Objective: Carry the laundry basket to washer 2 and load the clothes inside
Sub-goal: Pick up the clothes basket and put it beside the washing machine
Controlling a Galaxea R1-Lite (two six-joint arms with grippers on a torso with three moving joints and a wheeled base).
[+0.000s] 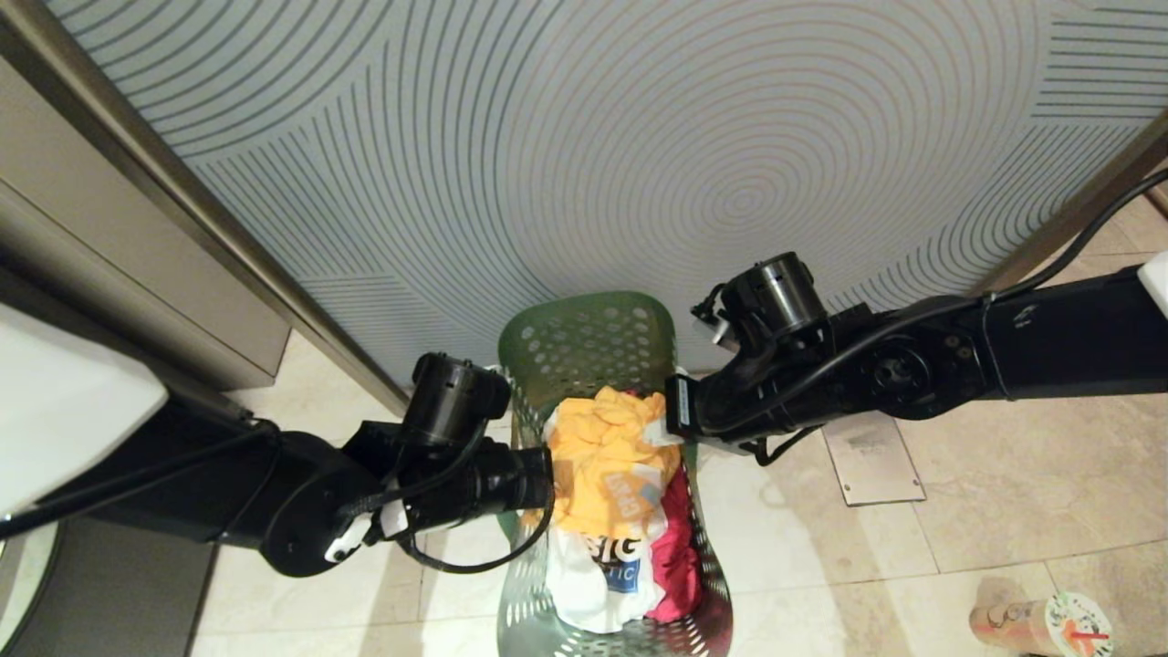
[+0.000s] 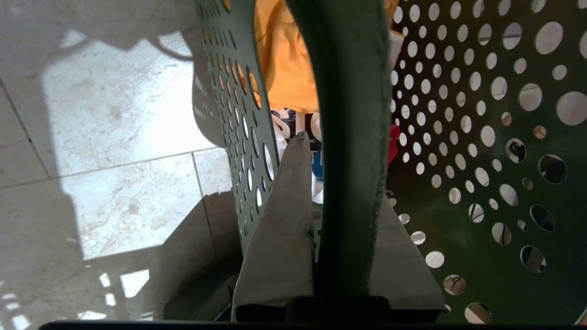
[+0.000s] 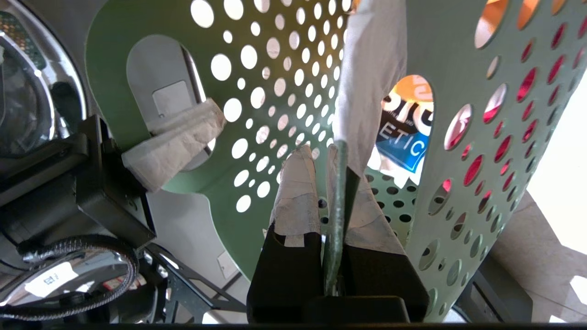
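Green perforated plastic forms the laundry basket (image 1: pixel 593 356), a tall tub dotted with round holes, its long axis running from the near edge of the head view straight away toward the patterned wall panel (image 1: pixel 639 137); its near end is cut off by the bottom of that view, so the full outline cannot be seen. It hangs between the two arms above the pale stone floor tiles (image 1: pixel 1004 493), whose surface is glossy and veined. Soft crumpled clothes fill it: a yellow garment (image 1: pixel 607 447) on top, a white shirt (image 1: pixel 593 575) with partly hidden blue and dark lettering beneath, and a red-magenta garment (image 1: pixel 675 557) squeezed along the right wall. The left tool (image 2: pixel 321 192) is clamped on the basket's left rim, its cloth-wrapped fingers (image 2: pixel 284 229) pressed either side of the thick green edge; in the head view the tips are hidden behind the arm's own black housing. The right tool (image 3: pixel 332 183) is closed tight on the thin edge of the right side, its fingers (image 3: pixel 296 197) covered in pale tape. A curved chrome rim (image 3: pixel 41 68) shows at the edge of the right wrist view, too cut off to identify. A small cardboard-coloured cup (image 1: pixel 1040 625) lies near the corner of the floor, partly out of frame.
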